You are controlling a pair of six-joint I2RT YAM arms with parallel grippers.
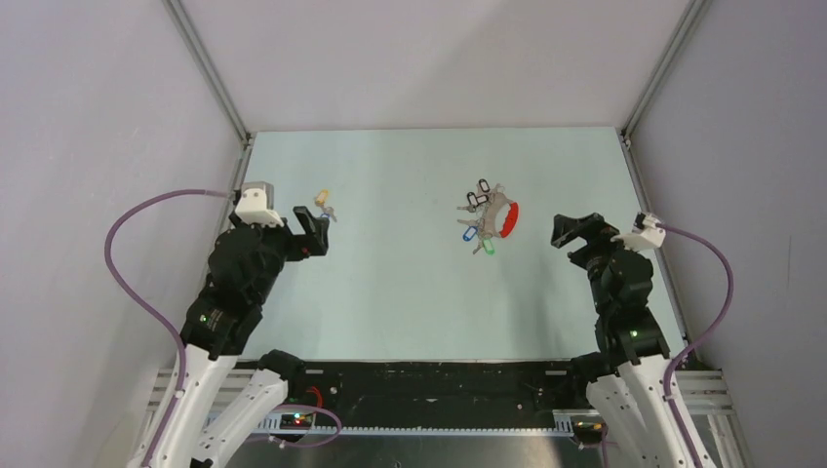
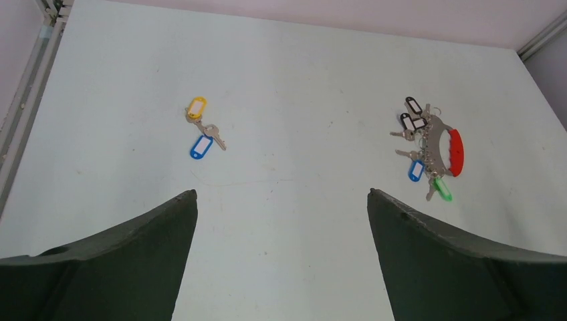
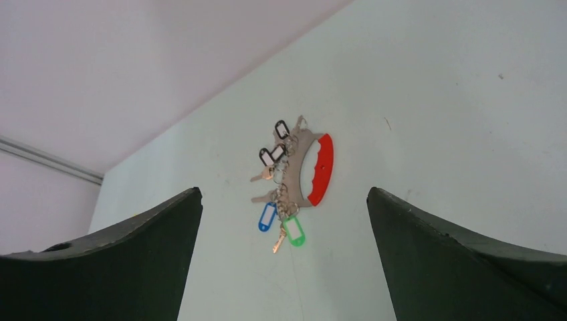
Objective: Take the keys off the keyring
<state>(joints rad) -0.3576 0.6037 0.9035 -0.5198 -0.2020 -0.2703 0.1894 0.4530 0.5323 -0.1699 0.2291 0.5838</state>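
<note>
The keyring, silver with a red curved band, lies on the pale table right of centre, with several keys on it: black tags, a blue tag and a green tag. It also shows in the right wrist view and the left wrist view. Two loose keys, one with a yellow tag and one with a blue tag, lie at the left. My left gripper is open and empty just near of them. My right gripper is open and empty, right of the keyring.
Grey walls with metal corner rails enclose the table on three sides. The table's left edge runs close to the loose keys. The arm bases and cables sit at the near edge.
</note>
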